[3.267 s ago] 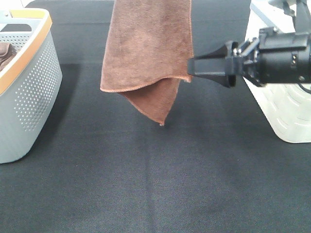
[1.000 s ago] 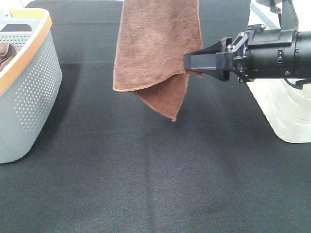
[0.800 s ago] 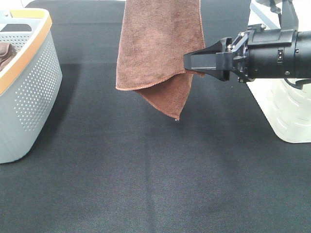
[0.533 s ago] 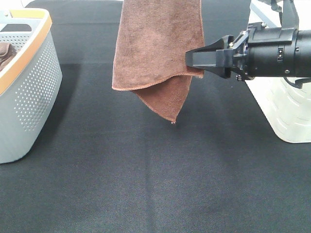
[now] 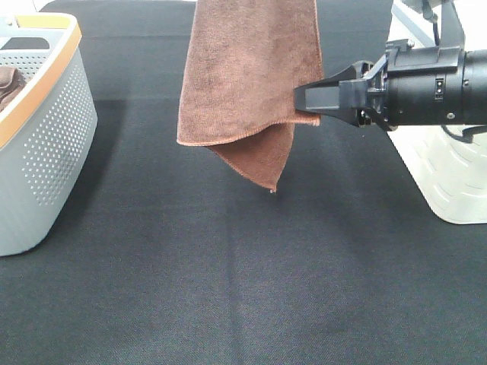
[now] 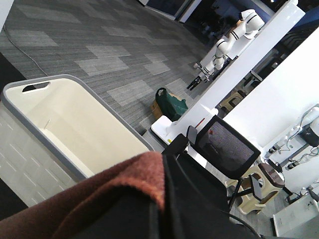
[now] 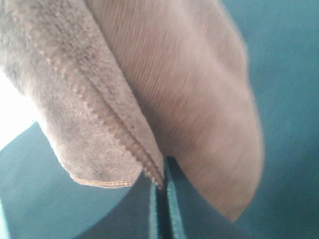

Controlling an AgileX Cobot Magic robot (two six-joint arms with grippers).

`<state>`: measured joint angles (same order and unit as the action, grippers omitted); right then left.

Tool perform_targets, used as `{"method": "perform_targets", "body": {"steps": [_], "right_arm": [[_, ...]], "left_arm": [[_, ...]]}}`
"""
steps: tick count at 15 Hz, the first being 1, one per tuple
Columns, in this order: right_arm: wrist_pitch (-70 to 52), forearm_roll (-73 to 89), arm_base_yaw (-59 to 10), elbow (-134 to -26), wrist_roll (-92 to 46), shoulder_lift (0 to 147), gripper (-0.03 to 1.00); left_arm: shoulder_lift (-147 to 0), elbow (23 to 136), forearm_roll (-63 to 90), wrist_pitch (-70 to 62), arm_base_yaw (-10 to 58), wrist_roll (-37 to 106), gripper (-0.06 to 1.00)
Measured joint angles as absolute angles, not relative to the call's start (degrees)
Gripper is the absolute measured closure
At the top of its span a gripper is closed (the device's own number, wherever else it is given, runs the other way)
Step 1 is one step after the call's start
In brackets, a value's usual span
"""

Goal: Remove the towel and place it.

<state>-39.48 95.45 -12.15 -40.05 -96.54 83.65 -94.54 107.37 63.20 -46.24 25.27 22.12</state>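
The reddish-brown towel [image 5: 247,68] hangs from above the top of the exterior view, its lowest corner just above the black table. My right gripper [image 5: 300,99] reaches in from the right and is shut on the towel's lower right hem. The right wrist view shows the stitched hem [image 7: 119,134] pinched between the fingers of that gripper [image 7: 162,199]. My left gripper [image 6: 162,204] is out of the exterior view. In its wrist view it is shut on a fold of the towel [image 6: 99,194]. The white tag does not show.
A grey perforated basket with an orange rim [image 5: 46,129] stands at the left, with something brown inside. A white bin [image 5: 449,182] stands at the right behind my right arm; it also shows in the left wrist view [image 6: 75,129]. The black table [image 5: 228,289] lies below.
The towel has shifted and swung a little to the right. My right gripper has closed and now sits on the towel's lower right corner instead of beside it.
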Motion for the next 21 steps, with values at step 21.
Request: {"method": "perform_targets", "body": {"steps": [21], "right_arm": [[-29.9, 19.0, -12.1, -79.1, -20.3, 89.7, 0.97]], "left_arm": [[-101.0, 107.4, -2.3, -47.7, 25.2, -3.7, 0.94]]}}
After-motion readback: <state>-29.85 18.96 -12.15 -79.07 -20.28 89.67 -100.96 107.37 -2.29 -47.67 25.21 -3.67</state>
